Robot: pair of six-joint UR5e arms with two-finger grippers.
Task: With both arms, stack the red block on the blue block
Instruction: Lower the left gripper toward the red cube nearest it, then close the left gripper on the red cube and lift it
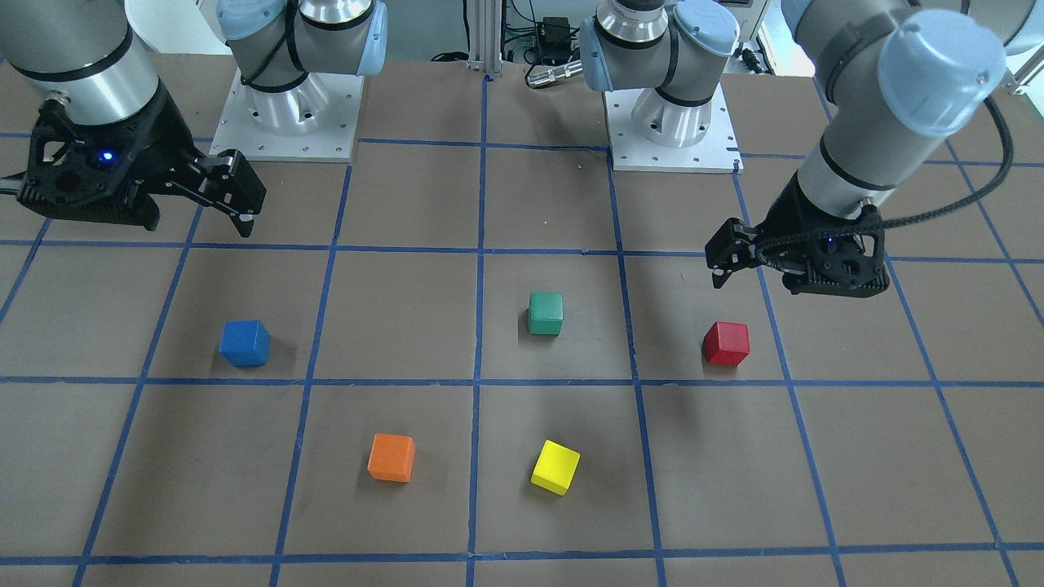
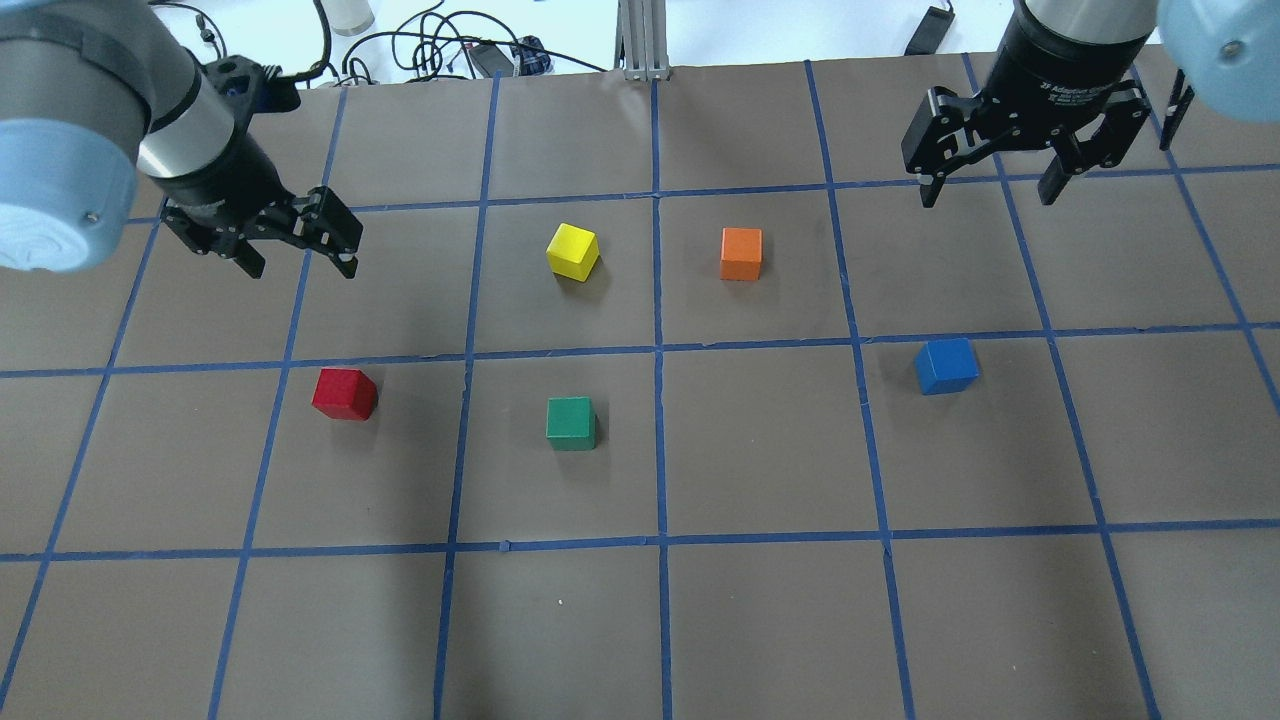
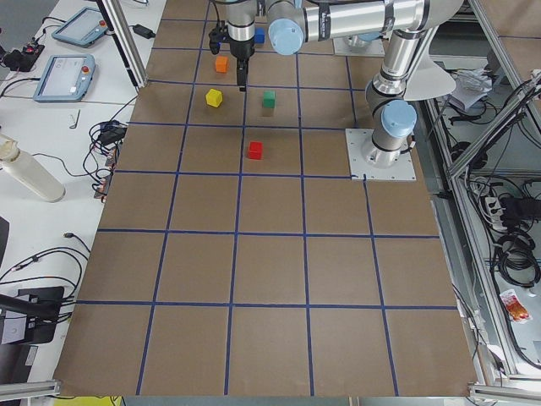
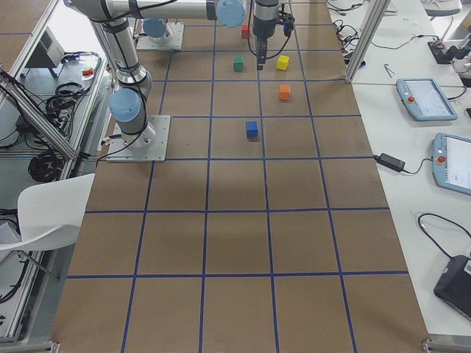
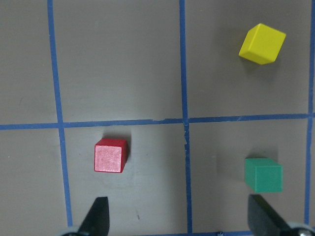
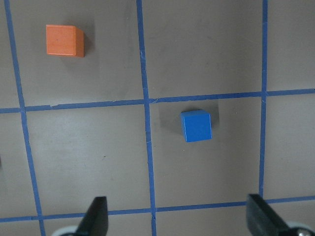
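Note:
The red block (image 2: 344,393) sits on the brown table on my left side; it also shows in the front view (image 1: 726,342) and the left wrist view (image 5: 110,155). My left gripper (image 2: 300,268) hovers open and empty above the table, apart from the red block, which lies just ahead of its left finger (image 5: 98,216). The blue block (image 2: 946,365) sits on my right side, seen too in the front view (image 1: 244,342) and the right wrist view (image 6: 196,126). My right gripper (image 2: 988,195) hovers open and empty, apart from the blue block.
A green cube (image 2: 571,423), a yellow cube (image 2: 573,250) and an orange cube (image 2: 741,254) lie between the two task blocks. Both arm bases (image 1: 285,122) stand at the robot's side of the table. Blue tape lines grid the surface.

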